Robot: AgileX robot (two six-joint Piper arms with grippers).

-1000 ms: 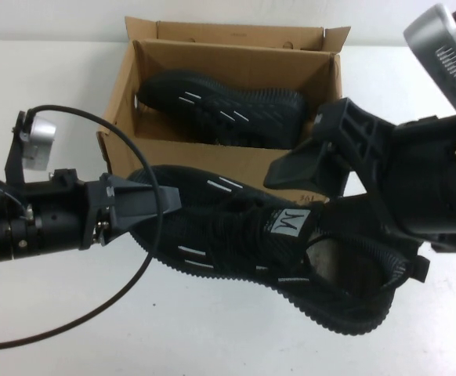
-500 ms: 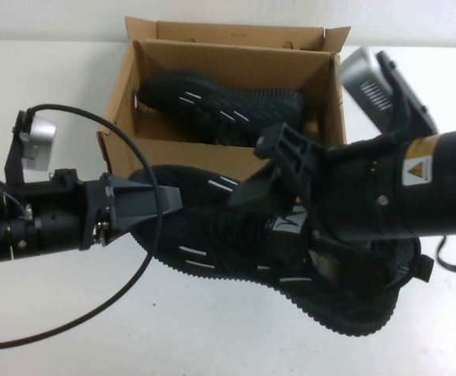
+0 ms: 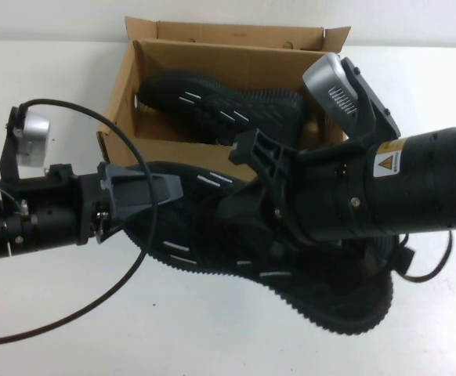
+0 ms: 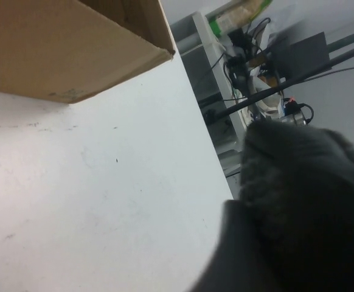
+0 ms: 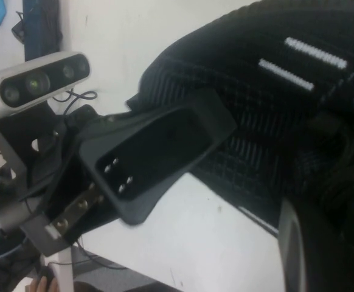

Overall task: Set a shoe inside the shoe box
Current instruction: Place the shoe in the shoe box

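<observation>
The shoe [image 3: 212, 227] lies on the desk [image 3: 71, 321] just near of the shoe box [image 3: 173, 153] — left gripper [image 3: 146, 192] partly open at its toe, right gripper [image 3: 251, 184] spread over the laces — seemingly for a shared lift.

- A second black sneaker [image 3: 220, 108] lies inside the cardboard box at upper centre.
- The white table [image 3: 71, 329] fills the lower left.
</observation>
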